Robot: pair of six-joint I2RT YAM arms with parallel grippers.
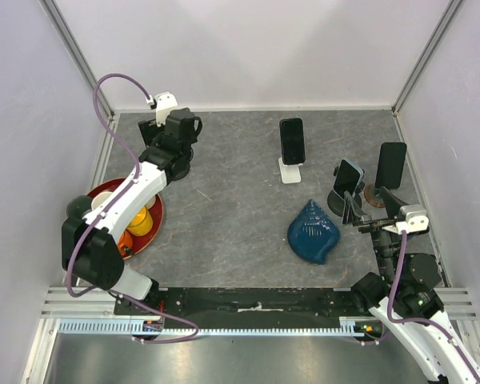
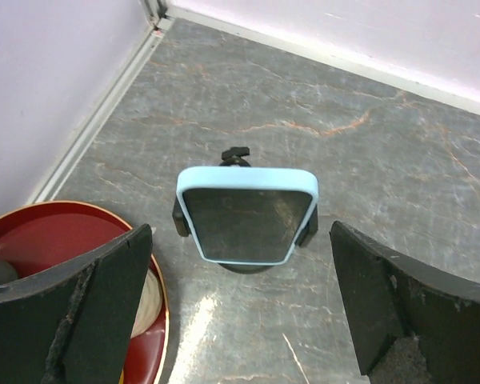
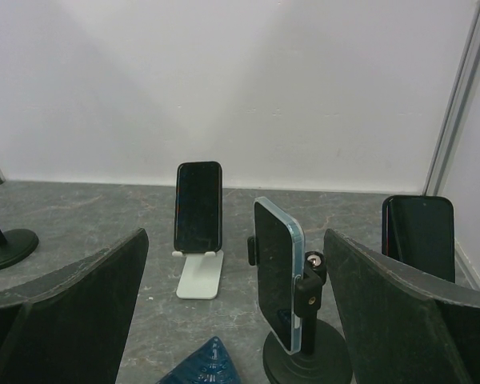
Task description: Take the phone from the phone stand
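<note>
A phone in a light blue case (image 2: 246,216) is clamped in a black stand (image 2: 235,154) at the far left of the table. My left gripper (image 2: 240,312) hovers over it, open and empty, with a finger on each side; in the top view it (image 1: 178,150) covers the phone. A second blue-cased phone (image 3: 276,272) stands on a black round-base stand (image 3: 308,356) just ahead of my open, empty right gripper (image 3: 236,320). A black phone (image 1: 292,141) leans on a white stand (image 1: 290,171). A dark phone (image 1: 390,164) stands at the far right.
A red plate (image 1: 150,232) with yellow and white items lies at the left, under my left arm. A blue shell-shaped object (image 1: 314,232) lies near the right gripper (image 1: 366,210). White walls close the table on three sides.
</note>
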